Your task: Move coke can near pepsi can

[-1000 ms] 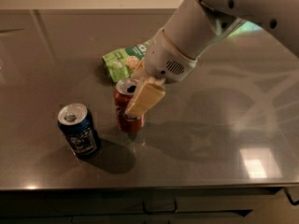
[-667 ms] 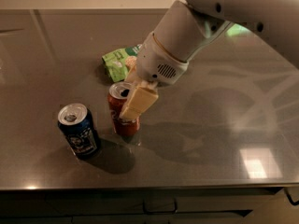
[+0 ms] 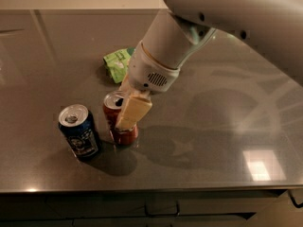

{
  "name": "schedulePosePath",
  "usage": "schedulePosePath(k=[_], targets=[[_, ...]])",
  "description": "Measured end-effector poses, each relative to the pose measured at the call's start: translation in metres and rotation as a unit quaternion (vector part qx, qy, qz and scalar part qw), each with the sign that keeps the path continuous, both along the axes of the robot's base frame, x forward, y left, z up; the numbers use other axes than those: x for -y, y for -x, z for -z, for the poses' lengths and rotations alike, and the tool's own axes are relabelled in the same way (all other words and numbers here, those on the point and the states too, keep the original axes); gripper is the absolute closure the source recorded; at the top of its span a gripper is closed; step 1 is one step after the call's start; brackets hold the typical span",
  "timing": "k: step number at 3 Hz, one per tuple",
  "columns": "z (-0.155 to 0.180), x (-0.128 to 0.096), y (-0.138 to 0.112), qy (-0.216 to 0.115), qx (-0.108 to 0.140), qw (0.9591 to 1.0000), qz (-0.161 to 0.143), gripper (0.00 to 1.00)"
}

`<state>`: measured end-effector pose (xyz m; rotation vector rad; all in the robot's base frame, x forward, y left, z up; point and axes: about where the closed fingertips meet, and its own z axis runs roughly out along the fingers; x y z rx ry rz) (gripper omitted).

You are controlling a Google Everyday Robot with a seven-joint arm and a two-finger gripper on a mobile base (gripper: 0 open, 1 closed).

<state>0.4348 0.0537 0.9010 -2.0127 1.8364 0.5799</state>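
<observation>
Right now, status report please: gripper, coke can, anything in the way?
Gripper opening around coke can, can upright. Pepsi can close beside it, small gap. Green packet behind, not in the way.

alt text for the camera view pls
The robot's gripper opens around the upright red coke can close beside the blue pepsi can, the two cans apart, at a dark grey countertop. A crumpled green packet lies behind them.
</observation>
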Motion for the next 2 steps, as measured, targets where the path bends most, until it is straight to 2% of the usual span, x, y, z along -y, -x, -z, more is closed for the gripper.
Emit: schedulePosePath(k=[2], targets=[[0.0035,-0.0068,0.0033,0.001,0.002,1.0000,-0.005,0.12]])
